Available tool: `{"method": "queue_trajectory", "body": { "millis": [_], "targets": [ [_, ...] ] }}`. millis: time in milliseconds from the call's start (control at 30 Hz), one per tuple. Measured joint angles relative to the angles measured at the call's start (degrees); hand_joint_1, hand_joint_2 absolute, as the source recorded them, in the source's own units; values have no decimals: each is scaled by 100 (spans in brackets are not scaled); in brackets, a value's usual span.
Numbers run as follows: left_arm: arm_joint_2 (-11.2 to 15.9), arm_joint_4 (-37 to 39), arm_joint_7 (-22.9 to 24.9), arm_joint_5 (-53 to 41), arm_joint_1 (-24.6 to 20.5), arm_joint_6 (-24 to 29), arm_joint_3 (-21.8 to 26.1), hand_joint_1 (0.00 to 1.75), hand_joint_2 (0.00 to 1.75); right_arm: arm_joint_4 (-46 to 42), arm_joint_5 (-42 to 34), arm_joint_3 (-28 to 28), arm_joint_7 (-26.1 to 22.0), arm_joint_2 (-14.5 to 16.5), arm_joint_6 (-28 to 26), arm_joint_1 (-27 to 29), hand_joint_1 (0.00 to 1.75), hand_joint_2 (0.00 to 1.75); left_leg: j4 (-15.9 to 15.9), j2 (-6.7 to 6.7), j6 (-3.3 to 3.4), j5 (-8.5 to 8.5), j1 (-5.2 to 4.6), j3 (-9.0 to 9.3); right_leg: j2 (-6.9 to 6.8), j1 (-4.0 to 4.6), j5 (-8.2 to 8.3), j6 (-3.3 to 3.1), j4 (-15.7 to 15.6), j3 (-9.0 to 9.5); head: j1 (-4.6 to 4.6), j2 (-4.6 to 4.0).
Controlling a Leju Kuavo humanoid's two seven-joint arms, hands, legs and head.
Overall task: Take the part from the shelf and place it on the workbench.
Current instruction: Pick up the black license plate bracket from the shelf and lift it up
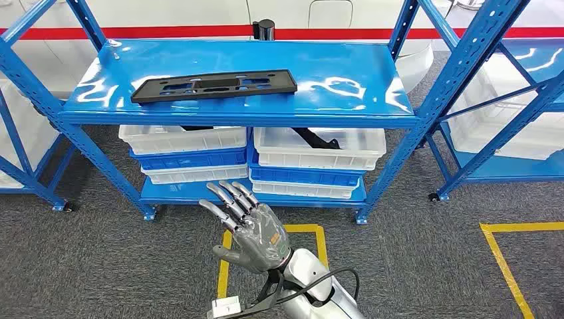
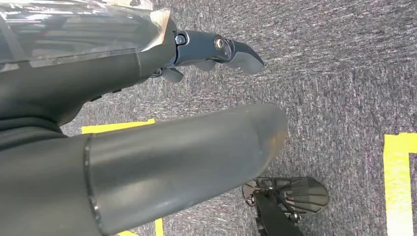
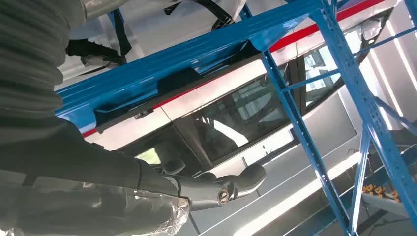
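Observation:
The part, a long flat black plate (image 1: 214, 86) with several cut-outs, lies on the left half of the blue shelf's top board (image 1: 346, 73). My right hand (image 1: 249, 227) is raised in front of the shelf's lower level, well below and short of the plate, with its fingers spread and nothing in it. The right wrist view shows the same hand (image 3: 162, 184) under the blue shelf frame (image 3: 206, 46), holding nothing. My left hand (image 2: 162, 123) hangs over the grey carpet, its thumb and dark fingers (image 2: 231, 51) apart and empty.
White and blue bins (image 1: 318, 159) are stacked under the top board, and one holds a black part (image 1: 318, 138). A second blue rack (image 1: 505, 119) with white bins stands at the right. Yellow tape lines (image 1: 505, 266) mark the grey carpet.

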Motion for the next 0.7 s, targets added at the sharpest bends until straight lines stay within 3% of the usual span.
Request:
{"method": "queue_trajectory", "body": {
  "millis": [67,100,133,167,233,267,333,367,467,500,533,600,667,700],
  "targets": [
    [-3,0,0,-1,0,1,2,0,0,1,0,-6,-2,1,-33,-2,0,175,2,-1,-36,-23,25,32,-19,-25,202,76,-454,217,1,0],
    [-2,0,0,-1,1,3,3,0,0,1,0,-11,-3,1,-71,-4,0,175,5,-1,-78,-47,42,65,-45,-47,362,136,-855,401,2,0],
    [-1,0,0,-2,1,7,4,0,0,1,-1,-15,-3,2,-112,-7,0,175,8,-1,-122,-71,51,93,-71,-52,444,139,-1194,549,5,0],
    [2,0,0,-2,2,11,4,0,0,-5,-2,-19,-2,6,-155,-9,0,175,9,4,-173,-95,51,107,-91,-43,504,101,-1402,654,4,0],
    [3,1,0,-3,4,17,7,0,0,-39,-12,-27,2,15,-227,-3,0,175,19,21,-259,-119,48,137,-94,-8,491,-82,-1471,694,0,0],
    [2,2,-1,-4,1,17,11,0,0,-68,-18,-33,3,21,-252,-1,0,175,27,33,-292,-132,59,147,-80,-12,522,-143,-1470,734,-4,0],
    [-2,2,-2,-7,-14,17,24,0,0,-130,-29,-49,5,35,-279,-11,0,175,223,37,-327,-210,84,81,-54,-31,503,-227,-1486,825,-7,0],
    [-6,2,-2,-8,-21,17,30,0,0,-159,-40,-56,5,45,-287,-17,0,175,480,31,-340,-309,91,-57,-48,-34,481,-262,-1493,870,-11,0],
    [-15,2,-2,-11,-7,17,47,0,0,-205,-70,-68,5,64,-293,-12,0,175,1504,12,-362,-637,88,-728,-23,26,393,-381,-1493,966,-15,0],
    [-15,2,-2,-15,2,17,59,0,0,-217,-75,-70,5,64,-293,-8,0,175,1618,11,-349,-607,86,-879,-4,49,359,-408,-1493,1004,-15,0],
    [-14,2,-2,-20,7,17,70,0,0,-233,-79,-72,5,64,-293,-5,0,175,1522,8,-324,-455,80,-925,16,68,322,-421,-1494,1054,-16,0],
    [-12,2,-2,-39,7,17,85,0,0,-268,-83,-75,8,67,-293,-6,0,175,873,-10,-240,56,44,-756,48,86,233,-417,-1500,1157,-14,0],
    [-7,5,-4,-60,-1,16,85,0,0,-299,-87,-79,19,70,-293,-7,0,175,358,-40,-152,225,-26,-569,69,97,159,-375,-1515,1222,-16,0],
    [-3,7,-8,-67,-3,16,86,0,0,-309,-90,-80,27,72,-296,-1,0,175,252,-54,-111,209,-58,-526,76,103,140,-339,-1513,1246,-19,0]
  ]
}}
